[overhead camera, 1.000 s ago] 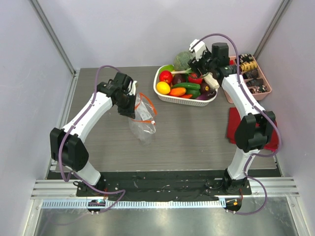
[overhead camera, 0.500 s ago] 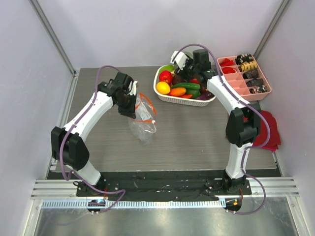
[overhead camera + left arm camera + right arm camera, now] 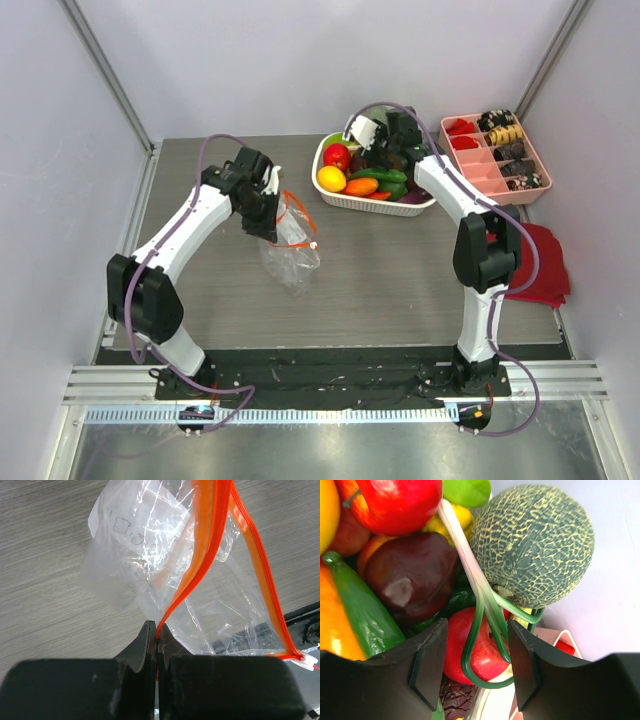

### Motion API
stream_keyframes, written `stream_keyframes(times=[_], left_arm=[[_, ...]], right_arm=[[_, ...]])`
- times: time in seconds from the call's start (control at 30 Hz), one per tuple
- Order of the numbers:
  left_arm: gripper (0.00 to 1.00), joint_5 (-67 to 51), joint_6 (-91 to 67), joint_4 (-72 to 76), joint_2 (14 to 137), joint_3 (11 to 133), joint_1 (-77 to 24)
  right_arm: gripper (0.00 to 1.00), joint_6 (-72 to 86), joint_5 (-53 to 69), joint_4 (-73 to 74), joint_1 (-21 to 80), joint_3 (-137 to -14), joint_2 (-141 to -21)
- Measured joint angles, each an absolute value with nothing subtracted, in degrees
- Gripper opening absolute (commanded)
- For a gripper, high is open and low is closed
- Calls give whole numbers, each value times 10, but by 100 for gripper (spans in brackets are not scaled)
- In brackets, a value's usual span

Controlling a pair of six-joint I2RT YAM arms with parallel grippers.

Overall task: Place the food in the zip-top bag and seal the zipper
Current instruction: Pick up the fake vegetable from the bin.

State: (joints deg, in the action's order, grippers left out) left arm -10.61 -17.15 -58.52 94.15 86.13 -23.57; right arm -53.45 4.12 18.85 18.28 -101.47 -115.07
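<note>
- Compared with a second ago, we are seeing the right arm swing leftward, away from the tray side. The right gripper (image 3: 476,667) is now hanging over the back of the white oval plastic basket (image 3: 340,204), while the left arm is barely shifting.
- On the left, the left gripper (image 3: 157,632) is pinching, jaws pressed together, one lip of the thin orange-red zipper strip (image 3: 212,540). The strip belongs to the crinkly clear plastic zip-top bag (image 3: 125,555).
- The bag is dangling with its mouth gaping. Its lower end seems to be resting on the grey wood-grain table (image 3: 400,280), well apart from the basket.
- In the middle, the right gripper's jaws are standing spread and gripping nothing. They are straddling a pale stalk with green loops (image 3: 481,625) above a round red fruit (image 3: 457,652).
- The round grey-green netted head (image 3: 535,545) is lying just beside that stalk, and the long dark green cucumber (image 3: 360,615) is lying further off.
- We are judging this as the first pick, since the bag is looking empty.
- The next move is calling for one clean grasp: we are needing to lower and close on a single piece without snagging the loops.
- On the right, the pink divided plastic tray (image 3: 535,190) and the dark red cloth (image 3: 540,270) are playing no part.
</note>
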Motion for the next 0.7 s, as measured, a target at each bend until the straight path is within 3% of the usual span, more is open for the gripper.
stream_keyframes(times=[0.13, 0.27, 0.4, 0.53, 0.6, 0.63, 0.7], left_arm=[[0, -107, -171, -585, 945, 861, -236], [0, -107, -171, -585, 947, 861, -236], [0, -107, -171, -585, 948, 861, -236], [0, -107, -171, -585, 948, 861, -236], [0, -107, -171, -585, 948, 861, -236], [0, -107, -171, -585, 948, 861, -236], [0, -107, -171, -585, 948, 861, -236]], right_arm=[[49, -548, 29, 189, 183, -1015, -1157], [28, -556, 24, 188, 183, -1015, -1157], [22, -556, 16, 183, 185, -1015, -1157], [1, -558, 11, 180, 187, -1015, -1157], [2, -559, 11, 180, 187, -1015, -1157], [10, -559, 11, 180, 187, -1015, -1157], [17, -556, 9, 180, 187, -1015, -1157]])
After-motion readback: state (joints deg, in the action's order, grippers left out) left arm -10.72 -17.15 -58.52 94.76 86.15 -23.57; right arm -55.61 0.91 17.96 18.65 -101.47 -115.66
